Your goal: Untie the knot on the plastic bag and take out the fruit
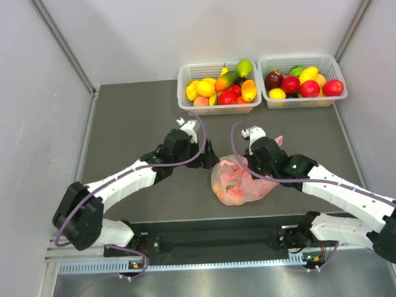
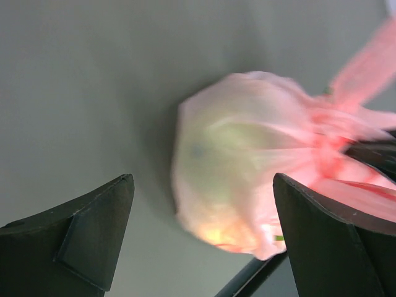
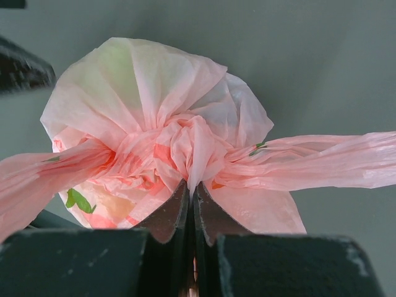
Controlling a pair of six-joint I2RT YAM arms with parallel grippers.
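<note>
Pink plastic bag (image 1: 242, 181) lies on the dark table (image 1: 138, 125) between the two arms, fruit (image 1: 234, 189) showing dimly through its film. Right claw (image 3: 193, 192) pinches the knot (image 3: 193, 145), fingers pressed together on it. Left claw (image 2: 203, 182) is spread wide just beside the bag. White baskets (image 1: 219, 109) of other fruit stand at the far edge.

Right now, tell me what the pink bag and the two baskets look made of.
Plastic bag: thin, translucent pink film; it crinkles into the knot and colours inside show through. Left basket and right basket: probably rigid white plastic, with slotted walls.
</note>
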